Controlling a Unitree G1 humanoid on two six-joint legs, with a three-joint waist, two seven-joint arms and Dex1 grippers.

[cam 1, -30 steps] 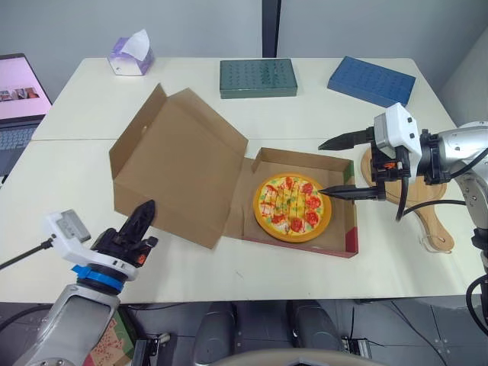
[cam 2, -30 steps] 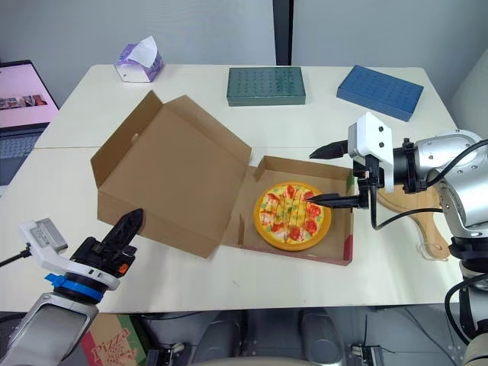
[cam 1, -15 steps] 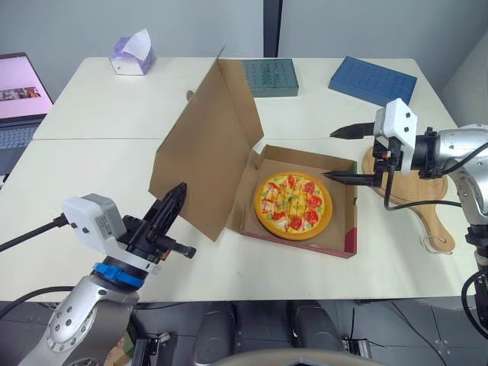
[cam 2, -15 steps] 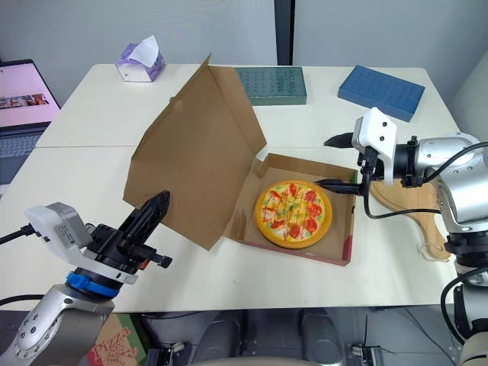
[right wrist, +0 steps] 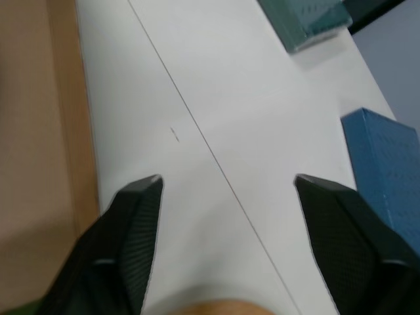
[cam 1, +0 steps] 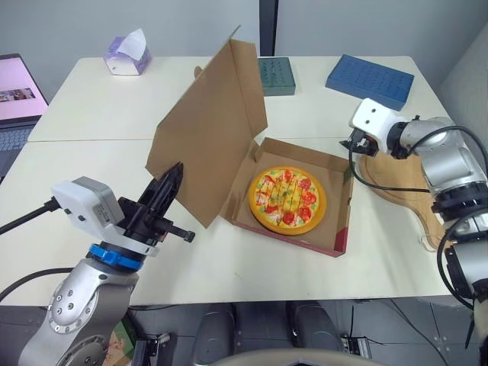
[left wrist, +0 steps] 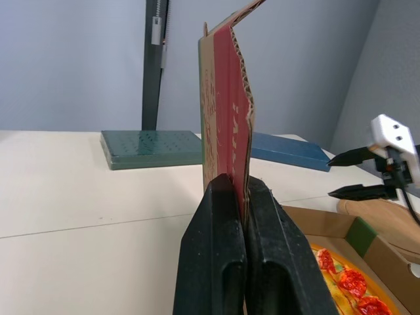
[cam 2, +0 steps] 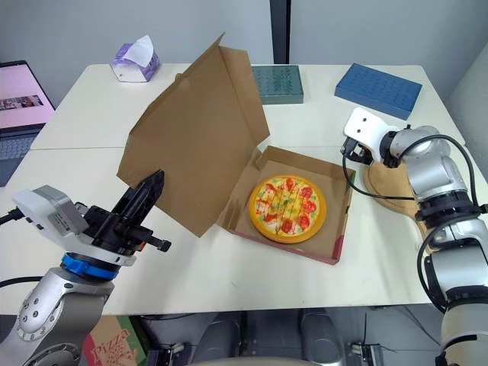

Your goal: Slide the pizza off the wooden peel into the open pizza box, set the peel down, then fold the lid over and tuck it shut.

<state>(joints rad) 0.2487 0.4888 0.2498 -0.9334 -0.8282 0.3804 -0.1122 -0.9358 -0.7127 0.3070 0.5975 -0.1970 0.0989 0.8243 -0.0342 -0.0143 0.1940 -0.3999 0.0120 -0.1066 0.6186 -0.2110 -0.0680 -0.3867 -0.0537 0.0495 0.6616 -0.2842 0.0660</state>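
The pizza (cam 1: 287, 200) lies flat in the cardboard box's base (cam 1: 339, 229). The brown lid (cam 1: 213, 145) stands nearly upright on the box's left side. My left gripper (left wrist: 235, 184) is shut on the lid's free edge (left wrist: 226, 98), low on its near side. My right gripper (right wrist: 226, 180) is open with nothing between its fingers, and it hovers over the table by the box's far right corner. The wooden peel (cam 1: 404, 179) lies on the table right of the box, partly behind my right arm.
A green block (cam 1: 276, 75) and a blue block (cam 1: 370, 78) lie at the table's far side. A tissue box (cam 1: 126, 53) sits at the far left, and a laptop (cam 1: 15, 91) lies off the table's left edge.
My left gripper has lifted the lid from lying open on the table to nearly upright. My right gripper has drawn back from over the pizza to the box's far right corner.
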